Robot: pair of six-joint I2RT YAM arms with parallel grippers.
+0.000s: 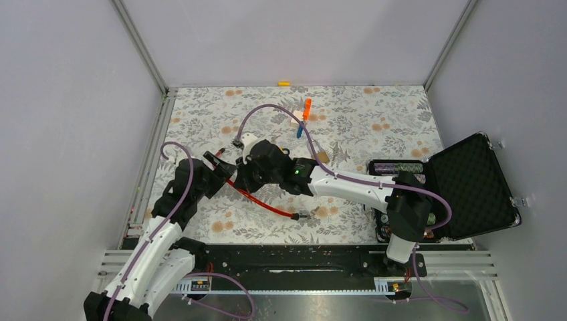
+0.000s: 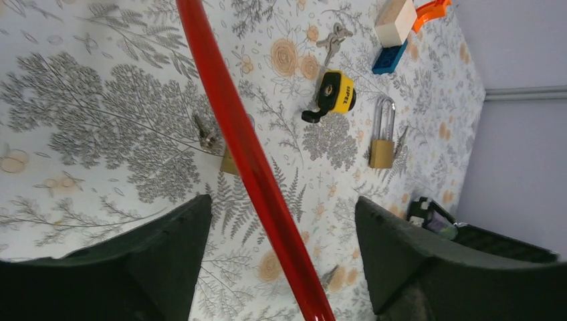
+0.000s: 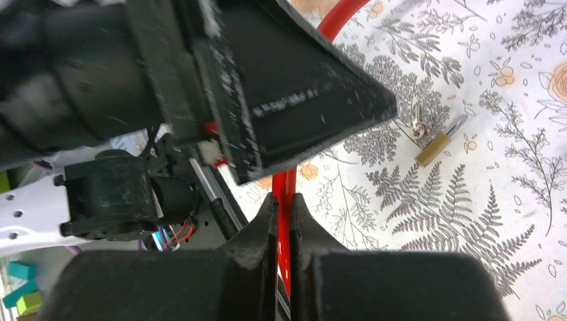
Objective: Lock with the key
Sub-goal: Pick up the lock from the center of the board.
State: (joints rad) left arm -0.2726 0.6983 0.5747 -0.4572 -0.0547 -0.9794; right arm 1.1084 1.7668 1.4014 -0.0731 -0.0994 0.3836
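L gripper [image 2: 282,204] jaws wide, padlock [image 2: 228,163] ahead btwn them (behind red cable [image 2: 227,100]); R gripper [image 3: 284,197] clenched.

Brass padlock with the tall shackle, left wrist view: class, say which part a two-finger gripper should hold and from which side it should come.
Take the brass padlock by its body, coming straight down from above and pinching across its two narrow sides. It lies flat on the tablecloth, so those parallel sides offer firm hold; the thin, rounded shackle would likely slip.
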